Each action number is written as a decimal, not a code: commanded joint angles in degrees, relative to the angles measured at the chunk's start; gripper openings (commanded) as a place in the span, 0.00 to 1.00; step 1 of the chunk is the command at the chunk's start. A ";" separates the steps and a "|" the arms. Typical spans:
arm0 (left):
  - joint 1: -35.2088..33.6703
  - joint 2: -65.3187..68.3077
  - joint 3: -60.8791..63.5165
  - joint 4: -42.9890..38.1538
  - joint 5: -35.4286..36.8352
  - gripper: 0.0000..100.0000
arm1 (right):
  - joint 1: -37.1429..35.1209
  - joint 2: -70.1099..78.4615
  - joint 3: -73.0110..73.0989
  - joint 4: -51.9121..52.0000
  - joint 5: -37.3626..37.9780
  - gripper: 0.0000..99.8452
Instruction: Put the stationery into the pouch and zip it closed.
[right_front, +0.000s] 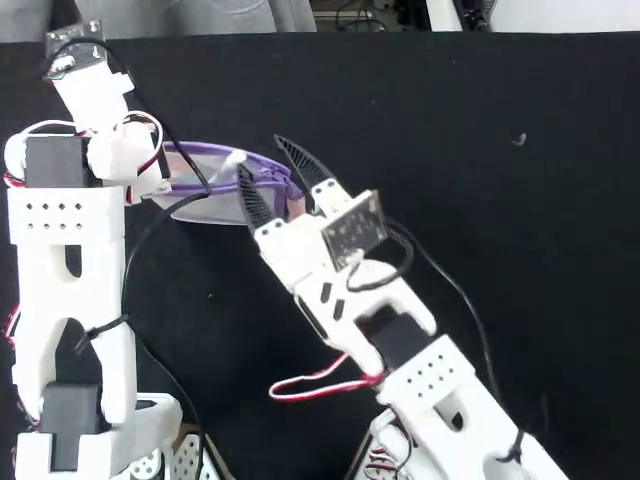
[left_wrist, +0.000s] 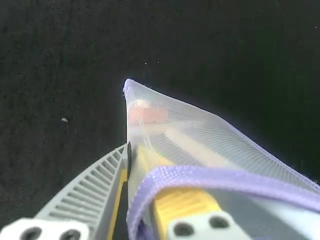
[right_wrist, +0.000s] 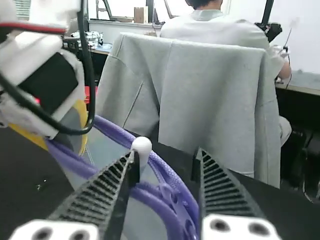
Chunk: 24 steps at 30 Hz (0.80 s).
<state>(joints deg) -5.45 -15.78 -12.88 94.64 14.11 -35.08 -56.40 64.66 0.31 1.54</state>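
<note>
The left gripper is clamped on the pouch at its rim. The right gripper straddles the pouch's purple zip with jaws apart, the white pull touching one finger

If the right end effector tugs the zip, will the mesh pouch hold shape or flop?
Probably floppy: the translucent mesh pouch with purple zip trim bends where the left end effector pinches its wall, so it may drag. Likely light: thin mesh, few items inside. The white round zip bead looks smooth and could slip from the open right end effector.
</note>
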 joint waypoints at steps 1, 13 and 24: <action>0.57 -0.26 -0.22 -1.32 0.09 0.03 | -2.73 2.07 -6.46 -1.05 -0.70 0.18; 0.48 -0.26 4.53 -5.54 -0.18 0.03 | 2.99 5.58 -9.45 -0.70 -0.79 0.18; 0.48 -0.79 4.70 -5.71 -0.26 0.03 | 3.08 6.11 -10.77 1.32 -0.53 0.18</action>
<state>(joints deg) -5.63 -16.75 -8.22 89.71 14.02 -32.79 -50.68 58.59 0.66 1.36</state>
